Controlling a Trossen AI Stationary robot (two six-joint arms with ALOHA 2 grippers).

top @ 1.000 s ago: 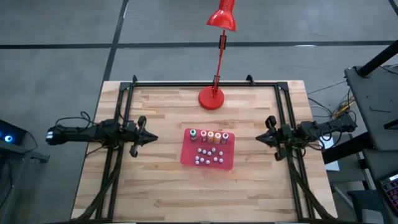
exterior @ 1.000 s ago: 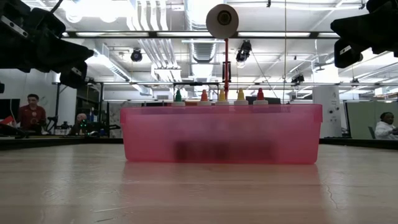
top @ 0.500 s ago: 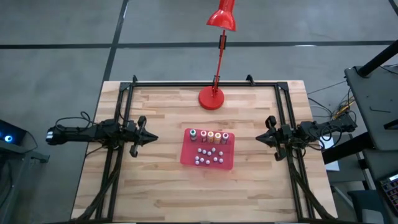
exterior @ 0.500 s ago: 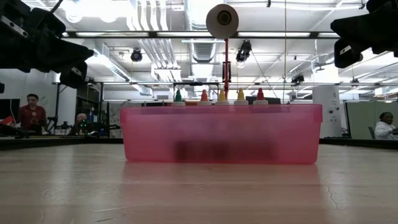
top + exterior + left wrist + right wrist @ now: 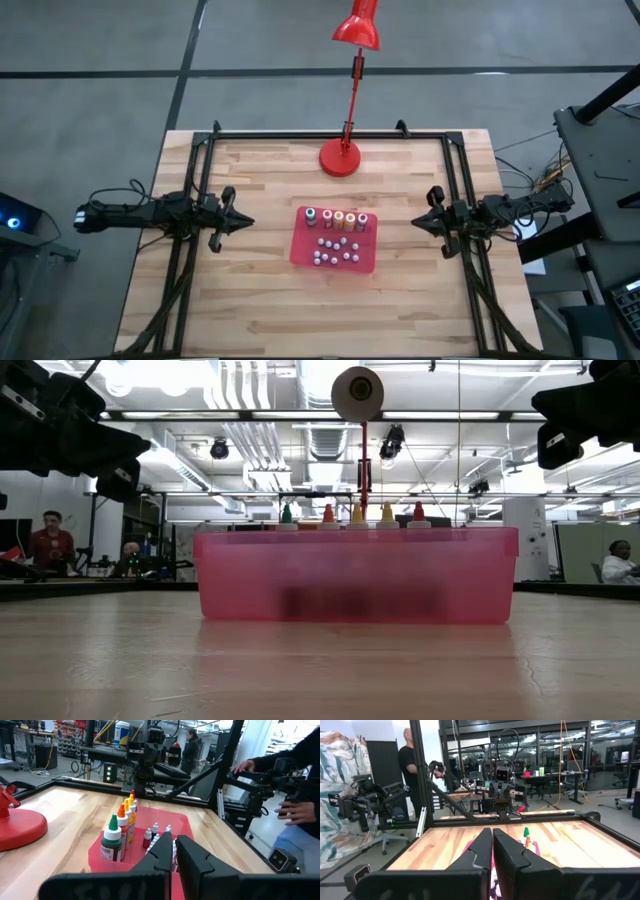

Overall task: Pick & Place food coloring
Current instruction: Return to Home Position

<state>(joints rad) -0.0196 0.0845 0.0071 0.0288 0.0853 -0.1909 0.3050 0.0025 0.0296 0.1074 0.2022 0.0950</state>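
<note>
**Bottles in tray, arms apart**

The left end effector (image 5: pixel 243 222) and right end effector (image 5: pixel 416 222) hover over the worktop (image 5: pixel 260 300), fingers pressed together, empty. Between them, five food coloring bottles (image 5: pixel 336 218) stand in a row inside the red tray (image 5: pixel 303 250).

Two arms, seen from above and from each wrist. We found the left arm (image 5: pixel 150 213) and the right arm (image 5: pixel 500 210) to be slender, jointed bodies in matte black, with thin black cables (image 5: pixel 112 203) looped along them. The left gripper (image 5: pixel 174 851) and the right gripper (image 5: pixel 493 845) each carried two dark, wedge-shaped fingers (image 5: pixel 480 851), which tapered to blunt tips from a broad black block.
</note>
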